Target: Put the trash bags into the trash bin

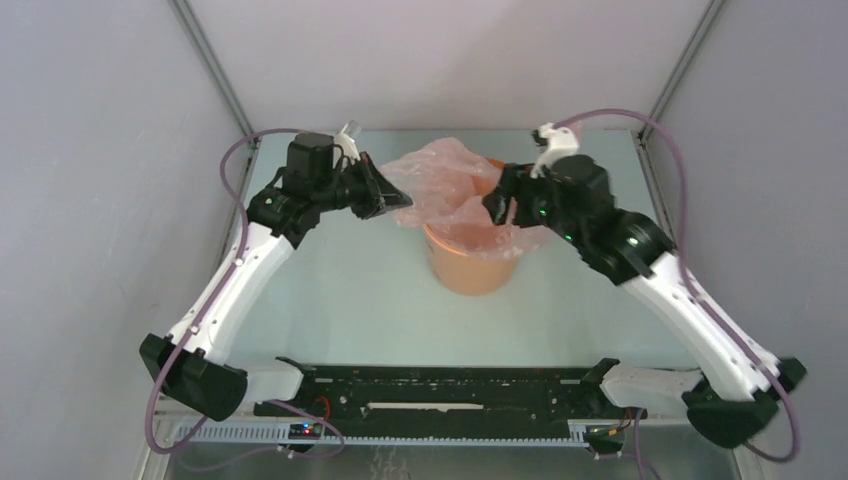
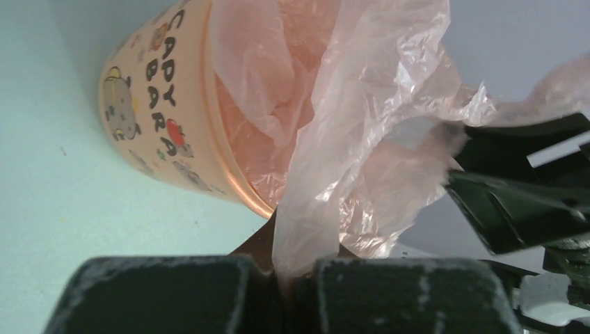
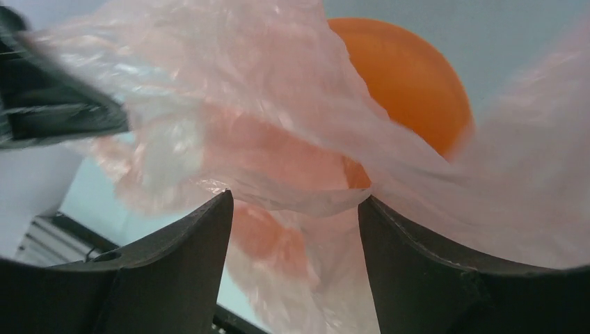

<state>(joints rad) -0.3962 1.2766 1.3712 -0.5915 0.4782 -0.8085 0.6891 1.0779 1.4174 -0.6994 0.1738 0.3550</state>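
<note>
Looking down at one trash bin (image 1: 470, 265), standing upright on the bench (image 1: 340, 290), a little toward 12 o'clock from the middle. Wearing letters and small cartoon animals on its side, going by the left wrist view.

Seeing one trash bag (image 1: 450, 180), thin, pink and crinkly, sitting partly inside the bin. Puffing up above the rim, spilling over it at 3 o'clock, and sticking out past it from 10 to 12 o'clock.

Pinching a bit of the bag with the left tool (image 1: 400, 205), squeezed fully closed on the film, just outside the rim at 10 o'clock. Hovering at 1 o'clock over the rim with the right tool (image 1: 495, 205), fingers spread apart. Film lying across the gap between them, but not getting squeezed.

Finding wide bare bench at 6 o'clock, between the bin and the arm bases. Finding more bare bench at 9 o'clock and at 3 o'clock, under the arms. Finding little room at 12 o'clock, with the far bench edge and the back wall close behind the bag.

Counting: one bin, one bag, two tools, two arms.
</note>
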